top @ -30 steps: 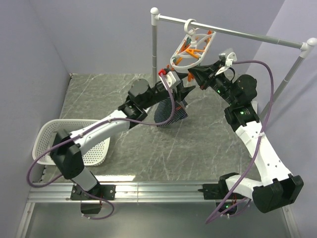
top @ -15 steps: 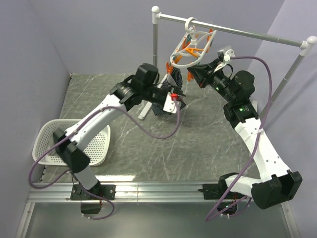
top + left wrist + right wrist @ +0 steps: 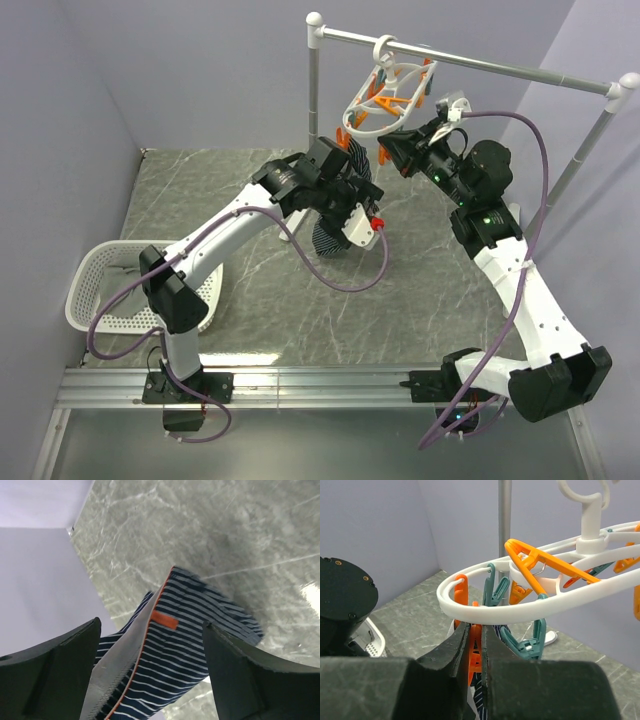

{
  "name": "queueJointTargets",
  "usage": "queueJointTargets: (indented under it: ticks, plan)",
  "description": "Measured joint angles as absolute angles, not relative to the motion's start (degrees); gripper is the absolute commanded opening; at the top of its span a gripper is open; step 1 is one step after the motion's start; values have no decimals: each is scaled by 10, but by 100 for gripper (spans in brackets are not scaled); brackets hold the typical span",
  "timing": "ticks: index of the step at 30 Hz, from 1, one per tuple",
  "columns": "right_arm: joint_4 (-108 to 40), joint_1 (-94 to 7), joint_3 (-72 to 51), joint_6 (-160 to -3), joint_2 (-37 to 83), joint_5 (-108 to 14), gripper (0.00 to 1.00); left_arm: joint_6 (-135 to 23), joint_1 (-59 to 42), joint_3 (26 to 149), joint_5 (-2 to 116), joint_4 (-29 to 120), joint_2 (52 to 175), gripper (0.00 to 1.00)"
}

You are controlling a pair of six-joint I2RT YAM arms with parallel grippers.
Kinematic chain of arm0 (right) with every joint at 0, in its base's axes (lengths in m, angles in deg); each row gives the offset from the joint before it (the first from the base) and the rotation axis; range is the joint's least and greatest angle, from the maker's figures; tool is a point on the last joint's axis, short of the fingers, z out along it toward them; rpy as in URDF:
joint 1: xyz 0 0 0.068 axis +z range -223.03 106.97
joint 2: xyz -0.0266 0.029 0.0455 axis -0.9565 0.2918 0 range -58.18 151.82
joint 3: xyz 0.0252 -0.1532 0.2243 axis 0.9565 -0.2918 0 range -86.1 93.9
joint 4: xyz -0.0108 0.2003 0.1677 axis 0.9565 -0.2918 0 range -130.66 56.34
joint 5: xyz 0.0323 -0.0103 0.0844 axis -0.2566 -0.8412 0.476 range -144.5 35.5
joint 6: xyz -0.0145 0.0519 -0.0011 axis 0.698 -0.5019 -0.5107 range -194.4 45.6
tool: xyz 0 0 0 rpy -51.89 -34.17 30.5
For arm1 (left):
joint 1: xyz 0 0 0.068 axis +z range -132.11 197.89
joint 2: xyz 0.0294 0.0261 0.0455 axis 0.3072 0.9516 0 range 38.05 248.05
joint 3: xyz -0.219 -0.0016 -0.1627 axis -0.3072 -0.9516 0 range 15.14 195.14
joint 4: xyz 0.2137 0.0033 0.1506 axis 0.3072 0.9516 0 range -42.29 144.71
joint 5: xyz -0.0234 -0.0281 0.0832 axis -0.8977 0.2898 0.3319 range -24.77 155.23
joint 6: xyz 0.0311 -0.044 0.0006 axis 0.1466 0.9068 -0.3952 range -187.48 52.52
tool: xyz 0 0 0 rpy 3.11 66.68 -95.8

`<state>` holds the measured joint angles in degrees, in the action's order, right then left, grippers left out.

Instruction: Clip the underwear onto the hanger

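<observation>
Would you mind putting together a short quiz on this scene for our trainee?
1. True or false: the left tool has its jaws open.
2. The right tool is shut on: A a teal peg; B an orange peg; C the basket.
3. What does the hanger hang from?
Key: 1 true; 2 B; 3 the grey rail.
</observation>
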<state>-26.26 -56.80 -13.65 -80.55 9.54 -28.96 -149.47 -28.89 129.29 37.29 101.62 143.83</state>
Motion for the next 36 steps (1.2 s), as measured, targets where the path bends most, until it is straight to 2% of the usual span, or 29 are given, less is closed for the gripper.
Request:
queueJointTargets:
  ticks: [8, 31, 36]
  plan:
    - [-277, -554, -135, -793, 95, -309, 0, -1511, -297, 1286, 426, 1008, 1438, 81]
    - [-316, -525, -111, -773, 96, -355, 0, -1536, -315, 1347, 553, 1019, 1514, 84]
    - [-318, -523, -111, -769, 96, -357, 0, -1546, -320, 1363, 589, 1026, 1532, 53]
